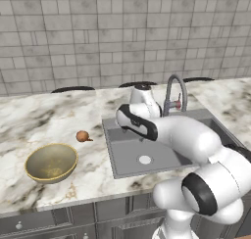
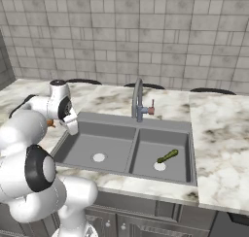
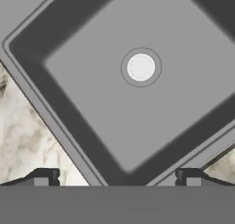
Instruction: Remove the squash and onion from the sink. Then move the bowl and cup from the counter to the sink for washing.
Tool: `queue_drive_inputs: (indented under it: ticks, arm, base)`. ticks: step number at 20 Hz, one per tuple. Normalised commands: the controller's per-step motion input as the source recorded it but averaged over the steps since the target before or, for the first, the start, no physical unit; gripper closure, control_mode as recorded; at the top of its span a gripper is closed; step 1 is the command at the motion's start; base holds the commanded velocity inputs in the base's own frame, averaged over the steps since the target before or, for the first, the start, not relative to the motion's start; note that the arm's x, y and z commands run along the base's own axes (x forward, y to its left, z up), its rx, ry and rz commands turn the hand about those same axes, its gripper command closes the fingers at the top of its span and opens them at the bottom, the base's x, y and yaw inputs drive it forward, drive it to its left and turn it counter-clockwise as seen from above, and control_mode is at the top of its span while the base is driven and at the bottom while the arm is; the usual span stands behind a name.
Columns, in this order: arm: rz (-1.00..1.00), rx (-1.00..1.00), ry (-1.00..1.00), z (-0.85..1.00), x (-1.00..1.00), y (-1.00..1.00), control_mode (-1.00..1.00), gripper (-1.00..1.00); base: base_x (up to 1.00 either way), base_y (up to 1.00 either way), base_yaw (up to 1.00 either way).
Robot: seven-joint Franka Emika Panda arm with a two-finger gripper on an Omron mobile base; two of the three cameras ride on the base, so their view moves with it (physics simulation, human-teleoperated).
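Note:
The onion (image 1: 83,136) lies on the marble counter left of the sink (image 1: 110,152), beside the olive-gold bowl (image 1: 51,162). In the right base view the squash (image 2: 168,156) lies in the right basin next to its drain. My gripper (image 3: 117,178) hangs over the far left corner of the left basin (image 3: 114,108), open, with its fingertips (image 3: 43,177) wide apart and nothing between them. From the right base view the hand (image 2: 72,124) points down at the sink's left rim. The cup is out of view.
A gooseneck faucet (image 1: 174,93) stands behind the sink's divider. The left basin holds only its white drain (image 3: 141,67). Marble counter (image 2: 219,134) runs to the right of the sink, and a tiled wall rises behind it.

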Motion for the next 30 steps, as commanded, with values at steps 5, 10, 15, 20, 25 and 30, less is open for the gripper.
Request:
queue_drive_inputs:
  ticks: [5,10,15,20,25,30]
  arm:
    - [0.08,0.00,0.00,0.01,-0.15,-0.38,-1.00,-1.00]
    - [0.12,0.00,-0.01,0.01,-0.24,-0.39,-1.00,-1.00]
    - [0.10,0.00,-0.05,0.00,-0.21,-0.42,-1.00,-1.00]
    - [0.10,0.00,-0.01,0.00,-0.16,-0.43,-1.00,-1.00]
    - [0.12,0.00,0.00,0.00,-0.13,-0.43,-1.00,-1.00]
    - [0.15,0.00,0.00,0.00,-0.11,-0.44,-1.00,-1.00]
  base:
    - [0.00,0.00,0.00]
    - [0.00,0.00,0.00]
    - [0.00,0.00,0.00]
    - [0.00,0.00,0.00]
    - [0.00,0.00,0.00]
    - [0.00,0.00,0.00]
